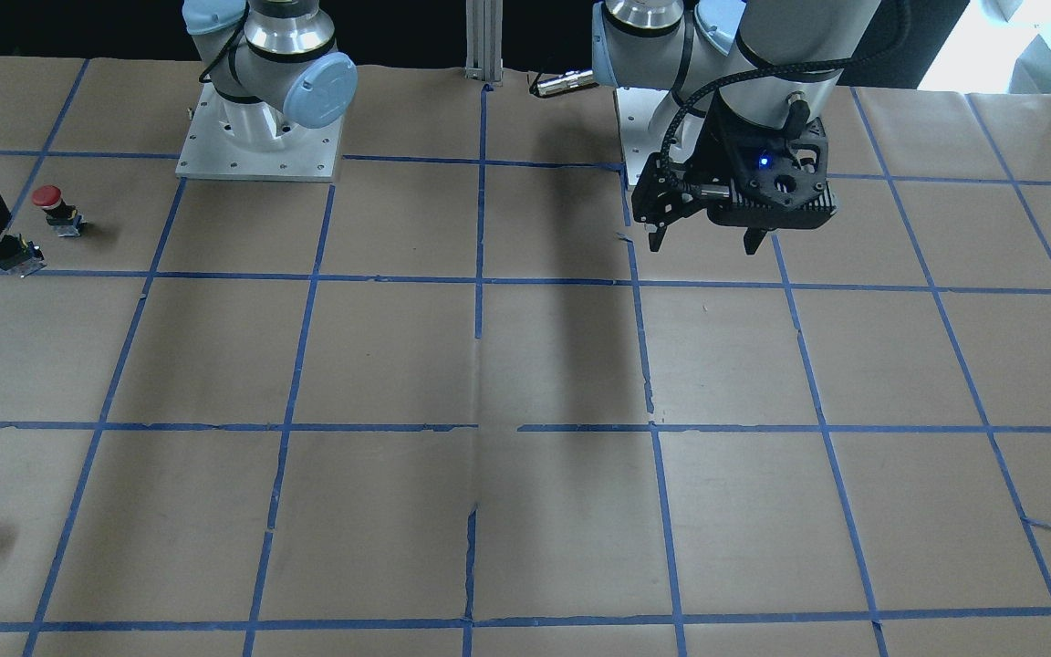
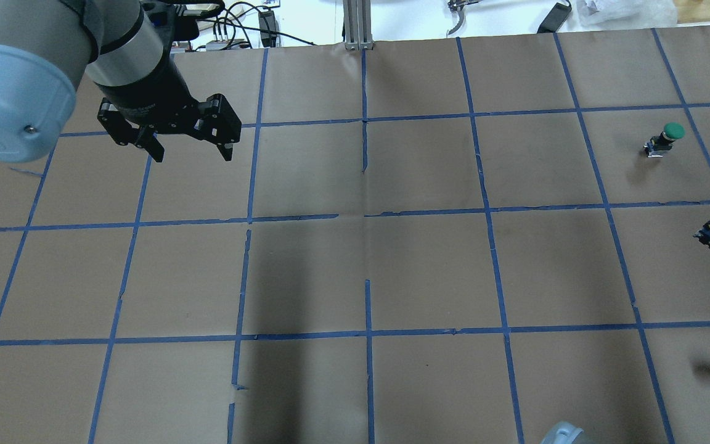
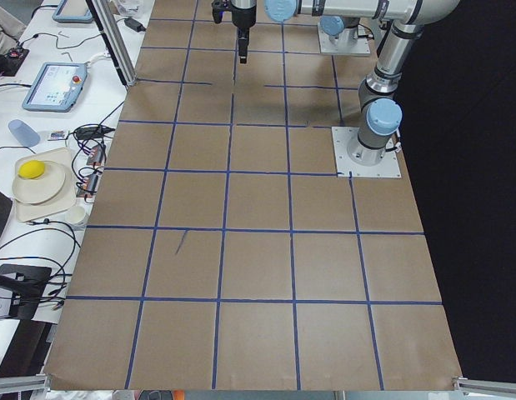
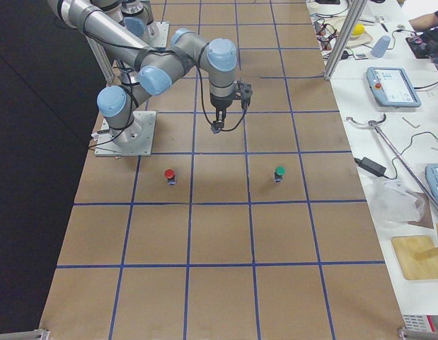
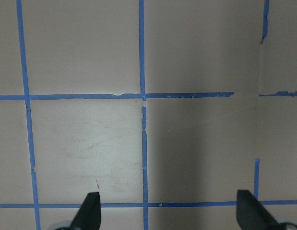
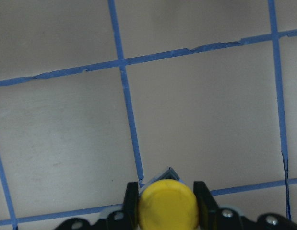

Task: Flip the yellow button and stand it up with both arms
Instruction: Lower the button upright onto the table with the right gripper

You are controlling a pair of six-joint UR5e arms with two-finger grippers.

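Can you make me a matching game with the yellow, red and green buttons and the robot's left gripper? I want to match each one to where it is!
Things
1. yellow button
2. red button
3. green button
4. left gripper

Places and states
A. stands on the table, close to the right arm's base plate
B. open, nothing between its jaws, above the table
C. stands on the table, farther from that base plate
D. held by the right gripper, between its jaws

Right pairs: 1-D, 2-A, 3-C, 4-B
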